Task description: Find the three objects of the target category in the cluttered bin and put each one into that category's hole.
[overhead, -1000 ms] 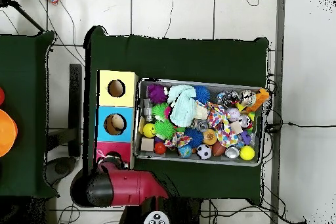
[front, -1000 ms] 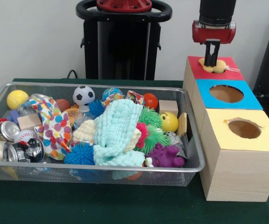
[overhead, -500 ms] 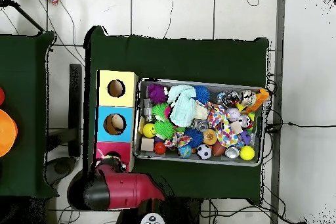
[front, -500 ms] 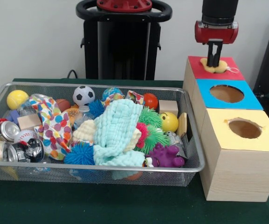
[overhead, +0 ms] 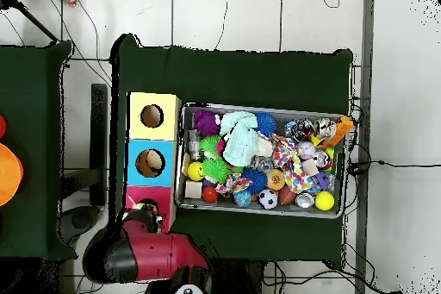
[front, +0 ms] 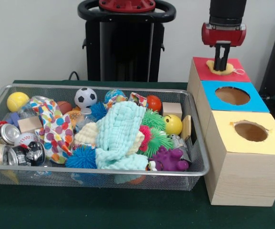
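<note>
From the front, the tool [front: 221, 61] hangs over the red-topped box [front: 229, 71]; its fingers stand close together, tips at a pale yellow soft thing [front: 219, 69] lying over that box's hole; whether they pinch it I cannot tell; the wire bin [front: 194, 138] sits crammed beside the boxes. From overhead, the arm [overhead: 142, 252] covers the red box [overhead: 138, 196]; the bin [overhead: 263, 211] lies just beside it on the green tabletop [overhead: 232, 75].

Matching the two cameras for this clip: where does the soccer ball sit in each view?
Front view: soccer ball at the bin's far rim, left of centre.
Overhead view: soccer ball at the bin's bottom rim, near centre.
Shared landmark: the yellow tennis ball in the far corner.
</note>
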